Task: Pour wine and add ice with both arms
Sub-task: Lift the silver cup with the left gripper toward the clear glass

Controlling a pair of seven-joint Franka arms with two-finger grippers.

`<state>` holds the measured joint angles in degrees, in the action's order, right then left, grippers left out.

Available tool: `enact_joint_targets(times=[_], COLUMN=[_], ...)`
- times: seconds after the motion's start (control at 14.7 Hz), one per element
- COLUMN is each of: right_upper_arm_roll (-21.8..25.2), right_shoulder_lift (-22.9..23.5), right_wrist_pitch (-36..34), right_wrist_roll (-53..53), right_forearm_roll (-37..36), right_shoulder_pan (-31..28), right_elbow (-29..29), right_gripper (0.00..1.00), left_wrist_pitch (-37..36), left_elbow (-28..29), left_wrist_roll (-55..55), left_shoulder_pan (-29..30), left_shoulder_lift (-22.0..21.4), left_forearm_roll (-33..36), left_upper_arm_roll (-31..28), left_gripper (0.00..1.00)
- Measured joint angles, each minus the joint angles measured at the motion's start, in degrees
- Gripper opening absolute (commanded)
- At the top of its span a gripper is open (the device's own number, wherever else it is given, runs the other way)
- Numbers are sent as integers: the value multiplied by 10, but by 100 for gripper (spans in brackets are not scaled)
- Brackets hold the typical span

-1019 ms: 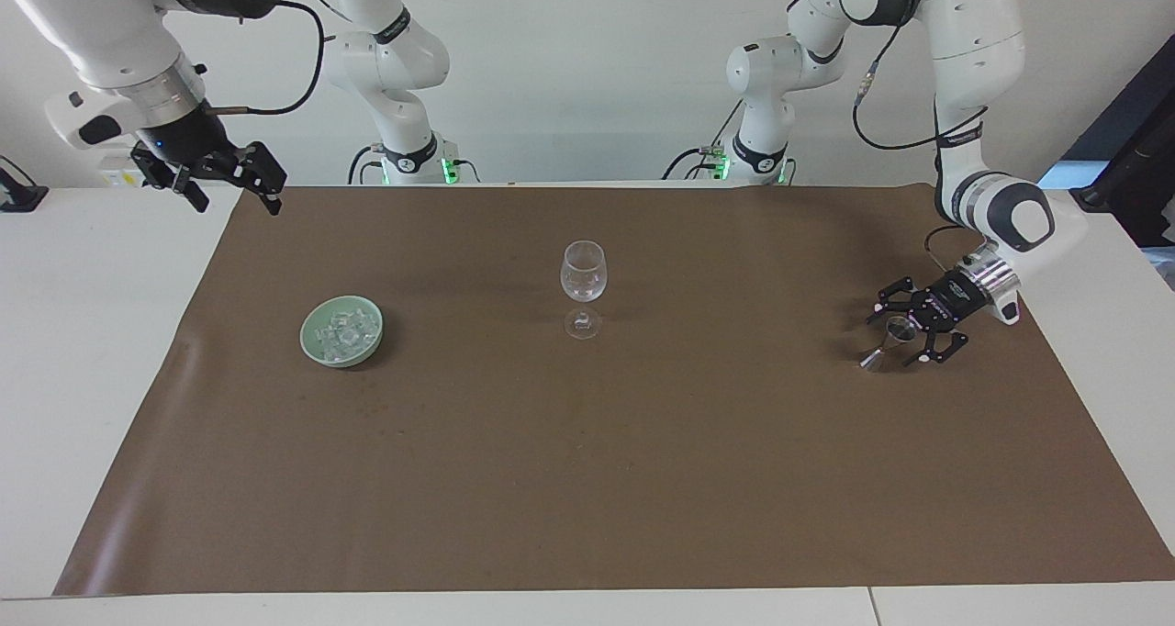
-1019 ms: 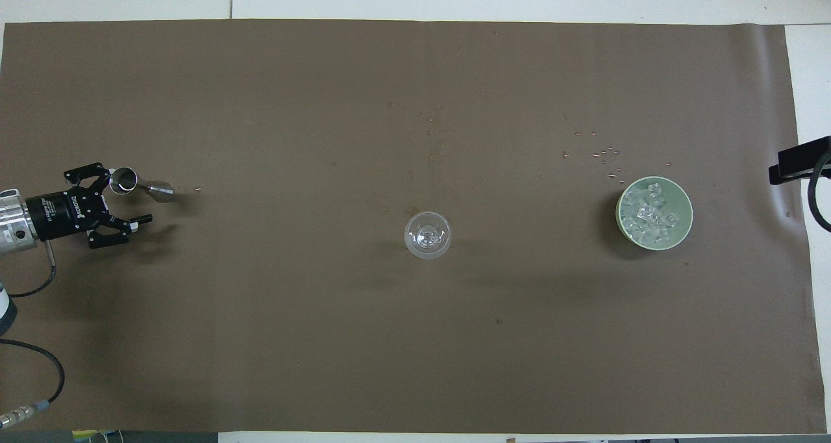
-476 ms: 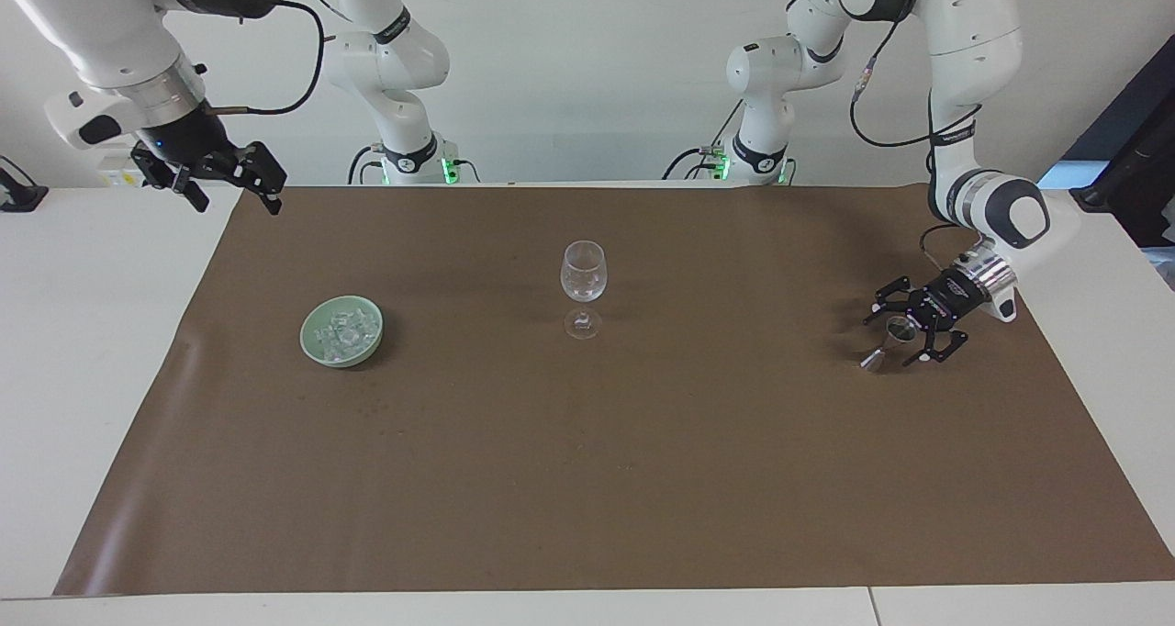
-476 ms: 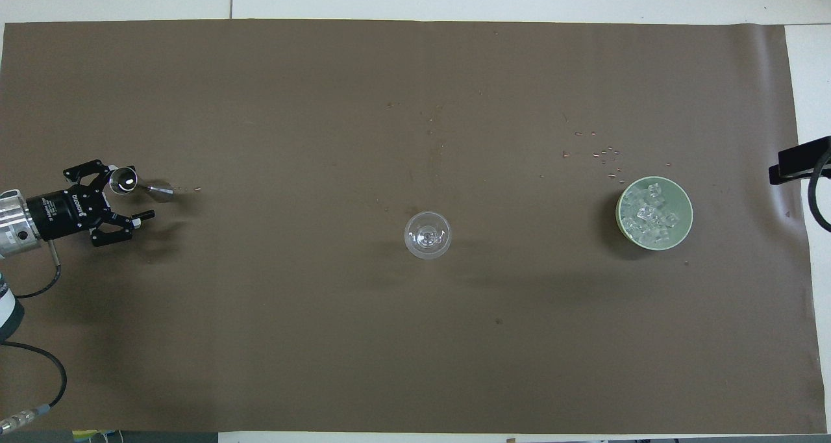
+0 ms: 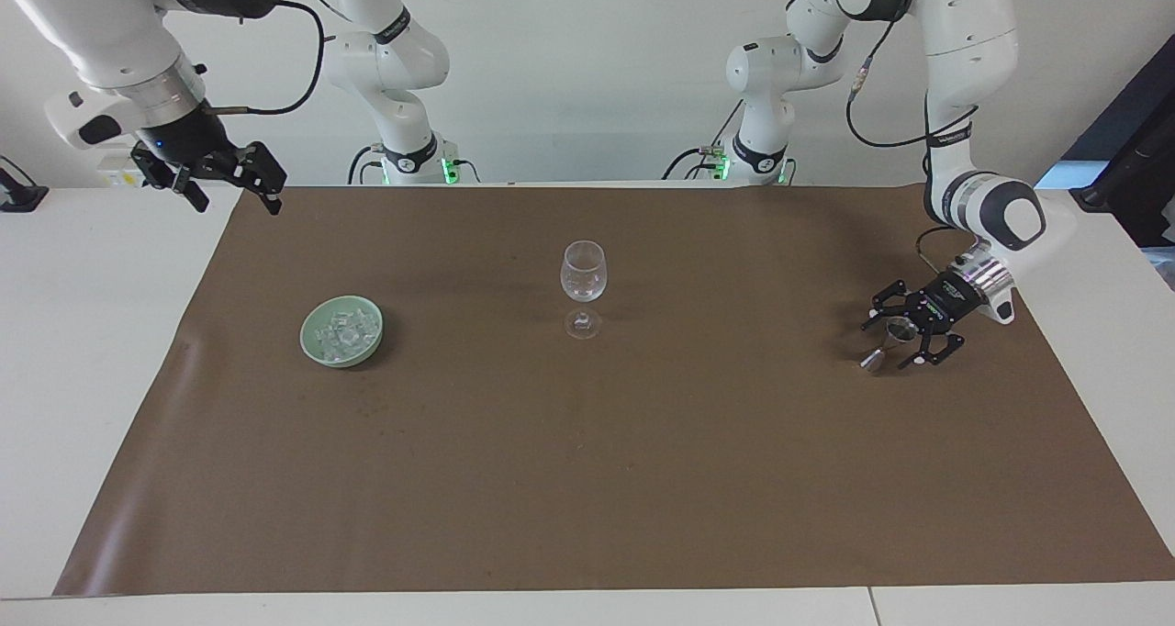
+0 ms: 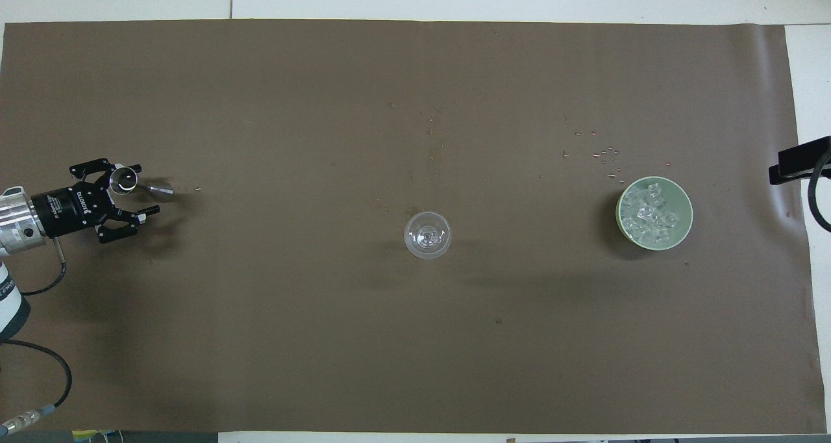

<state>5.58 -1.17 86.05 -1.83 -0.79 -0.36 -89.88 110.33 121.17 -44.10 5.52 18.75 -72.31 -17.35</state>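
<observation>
A clear stemmed glass point(image 5: 583, 277) stands upright mid-mat; it also shows in the overhead view point(image 6: 427, 235). The ice point(image 5: 345, 332) lies heaped in a pale green bowl point(image 5: 340, 360) toward the right arm's end, also seen from overhead as ice point(image 6: 651, 214) in the bowl point(image 6: 687, 204). A small metal jigger point(image 5: 889, 343) stands on the mat at the left arm's end. My left gripper point(image 5: 894, 340) is low and open, with the jigger point(image 6: 124, 180) between its fingers. My right gripper point(image 5: 236, 202) is open, empty and raised over the mat's edge, waiting.
A brown mat point(image 5: 643, 479) covers most of the white table. Small scattered grains point(image 6: 604, 154) lie on the mat just farther from the robots than the bowl. A black part of the right hand point(image 6: 797, 160) shows at the overhead view's edge.
My left gripper has shifted slightly and its fingers have narrowed around the jigger. The right arm, glass and bowl have not moved.
</observation>
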Motion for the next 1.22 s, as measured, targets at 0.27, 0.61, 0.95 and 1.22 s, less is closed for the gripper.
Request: enact_joint_targets(times=[0.27,0.61,0.95,1.22], right_upper_arm_roll=[0,0,0,0], right_shoulder_lift=[0,0,0,0], right_wrist_pitch=[0,0,0,0], right_wrist_roll=[0,0,0,0], right_forearm_roll=[0,0,0,0], right_shoulder_pan=[0,0,0,0], right_elbow=[0,0,0,0], right_gripper=[100,100,100,100], left_wrist_pitch=[1,1,-8,-10], left_elbow=[0,0,25,48], left_wrist_roll=[3,3,3,-54], left_shoulder_pan=[0,0,-8,-43], left_shoulder_lift=[-6,-16,-74,-155], left_forearm_roll=[0,-1,-2,3], left_upper_arm_roll=[0,-1,0,0], left_gripper=[0,0,0,0])
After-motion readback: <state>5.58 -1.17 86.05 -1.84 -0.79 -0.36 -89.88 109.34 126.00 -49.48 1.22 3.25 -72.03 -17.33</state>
